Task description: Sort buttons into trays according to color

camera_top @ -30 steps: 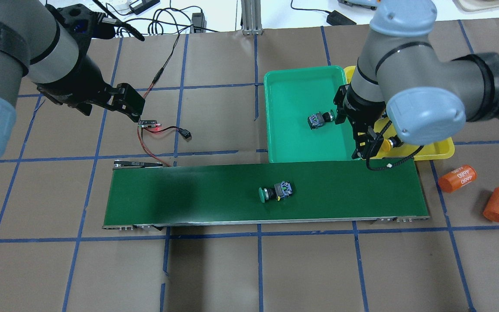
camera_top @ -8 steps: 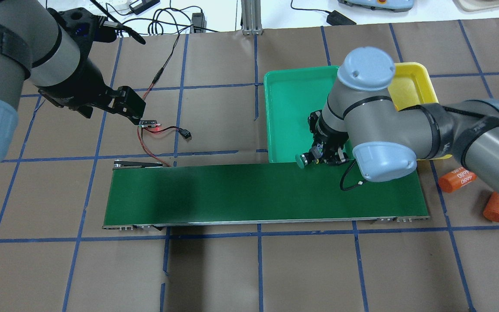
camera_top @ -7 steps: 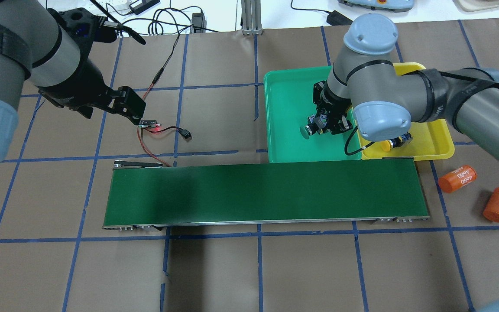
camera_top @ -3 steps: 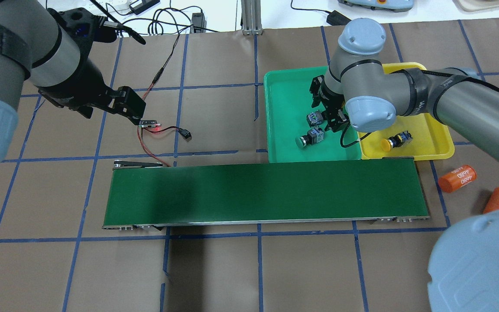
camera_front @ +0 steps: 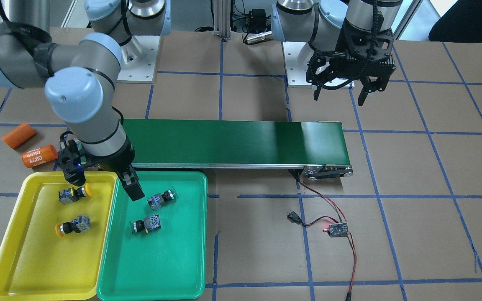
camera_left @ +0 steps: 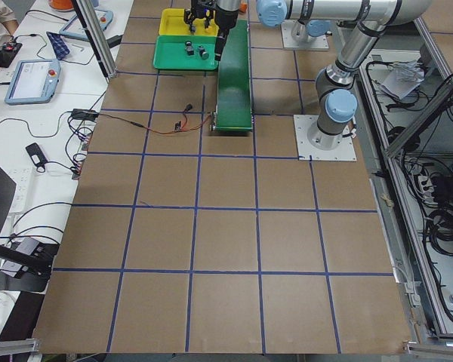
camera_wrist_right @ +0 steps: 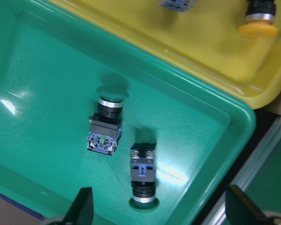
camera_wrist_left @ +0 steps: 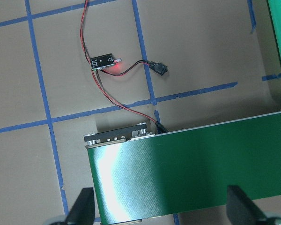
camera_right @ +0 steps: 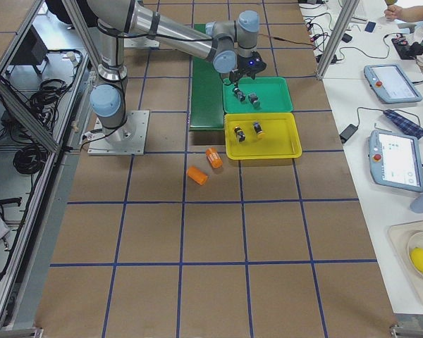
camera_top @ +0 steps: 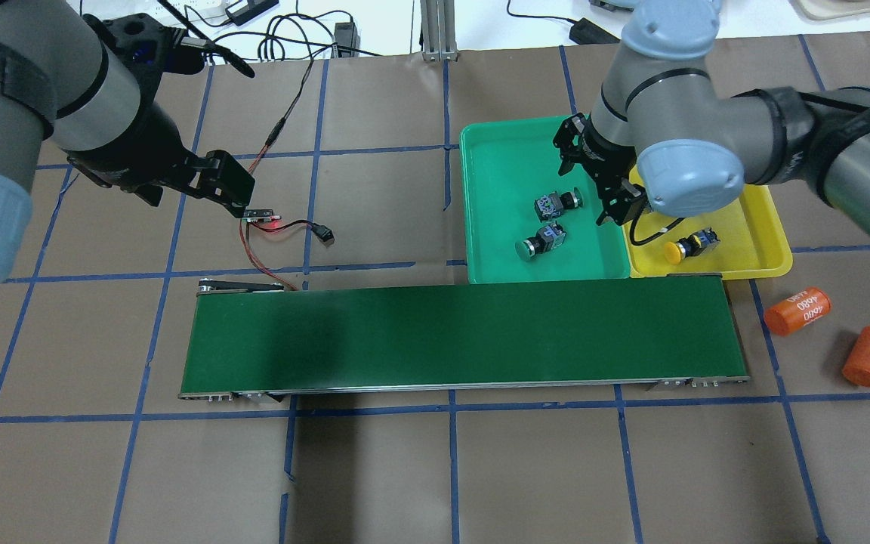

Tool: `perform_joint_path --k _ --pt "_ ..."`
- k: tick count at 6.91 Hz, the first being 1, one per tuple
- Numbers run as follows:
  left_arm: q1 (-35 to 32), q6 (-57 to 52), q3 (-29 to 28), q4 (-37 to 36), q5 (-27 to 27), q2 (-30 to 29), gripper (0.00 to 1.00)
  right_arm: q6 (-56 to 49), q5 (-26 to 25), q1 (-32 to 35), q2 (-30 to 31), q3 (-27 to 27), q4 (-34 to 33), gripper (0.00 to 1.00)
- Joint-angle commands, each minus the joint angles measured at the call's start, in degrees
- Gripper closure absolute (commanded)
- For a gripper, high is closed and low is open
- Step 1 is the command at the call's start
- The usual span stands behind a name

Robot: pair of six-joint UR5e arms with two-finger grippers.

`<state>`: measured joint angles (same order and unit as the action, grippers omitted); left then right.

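Here, left gripper (camera_front: 338, 94) and right gripper (camera_top: 592, 177) both spread, the latter over green buttons (camera_wrist_right: 104, 126): light, rigid, round-capped, I judge; I'd pinch the blocky body.

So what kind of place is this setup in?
Most likely a robotics lab test cell, not a factory line: a short conveyor belt on a paper-covered table gridded with blue tape, and teach pendants on the side bench.
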<state>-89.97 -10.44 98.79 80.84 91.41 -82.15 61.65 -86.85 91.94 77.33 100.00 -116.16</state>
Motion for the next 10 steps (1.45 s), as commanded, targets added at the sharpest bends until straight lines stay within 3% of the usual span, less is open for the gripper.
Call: perform_joint_path --k 1,3,4,8,10 --pt "-0.03 0.07 0.09 0.02 0.08 0.14 0.0 -19.93 -0.5 -2.2 11.57 -0.42 15.26 0.0" --pt "-0.03 0.07 0.44 0.02 0.08 0.23 0.0 -43.35 -6.19 -2.99 20.72 -0.42 26.38 0.0" --pt "0.06 0.07 0.61 0.02 0.17 0.41 0.0 -53.37 -7.36 -3.52 22.93 -0.34 26.51 0.0" --pt "0.06 -0.02 0.62 0.02 0.17 0.41 0.0 -55.32 3.33 -3.52 23.31 0.54 26.07 0.0" --pt "0.06 -0.02 0.62 0.02 0.17 0.49 0.0 -58.12 -4.41 -3.52 23.39 0.72 29.39 0.0"
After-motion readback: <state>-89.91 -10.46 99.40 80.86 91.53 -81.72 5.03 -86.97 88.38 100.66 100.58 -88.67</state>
